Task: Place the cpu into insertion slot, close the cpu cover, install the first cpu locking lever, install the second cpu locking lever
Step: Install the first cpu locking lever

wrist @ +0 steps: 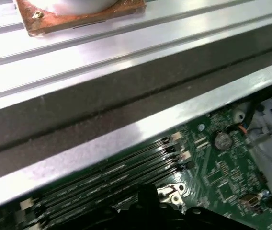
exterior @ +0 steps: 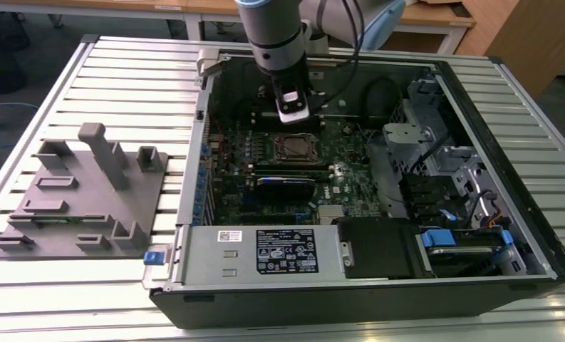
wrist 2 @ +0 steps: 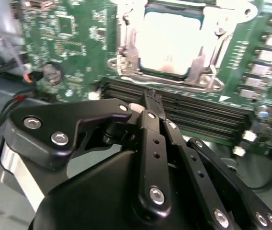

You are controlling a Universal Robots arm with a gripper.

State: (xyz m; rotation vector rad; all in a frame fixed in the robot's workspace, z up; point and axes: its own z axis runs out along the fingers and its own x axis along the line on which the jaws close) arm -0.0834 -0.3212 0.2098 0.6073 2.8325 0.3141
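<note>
The cpu point(wrist 2: 172, 40) shows its dull silver top inside the insertion slot point(exterior: 296, 147) on the green motherboard of the open computer case. The cpu cover point(wrist 2: 204, 60), a thin silver frame, lies flat around the chip. Thin wire levers run along the socket's edges; I cannot tell whether they are latched. My gripper point(exterior: 295, 117) hangs just behind the socket in the exterior view, a little above the board. In the second wrist view my gripper point(wrist 2: 152, 98) has its black fingers closed together, nothing between them, the tip over the memory slots beside the socket.
Long black memory slots point(wrist 2: 198, 112) lie between gripper and socket. The case's metal wall point(wrist: 126, 86) rises close behind. A drive cage point(exterior: 453, 178) and black cables point(exterior: 377, 92) crowd the exterior view's right. A grey fixture block point(exterior: 83, 199) sits on the slatted table at the left.
</note>
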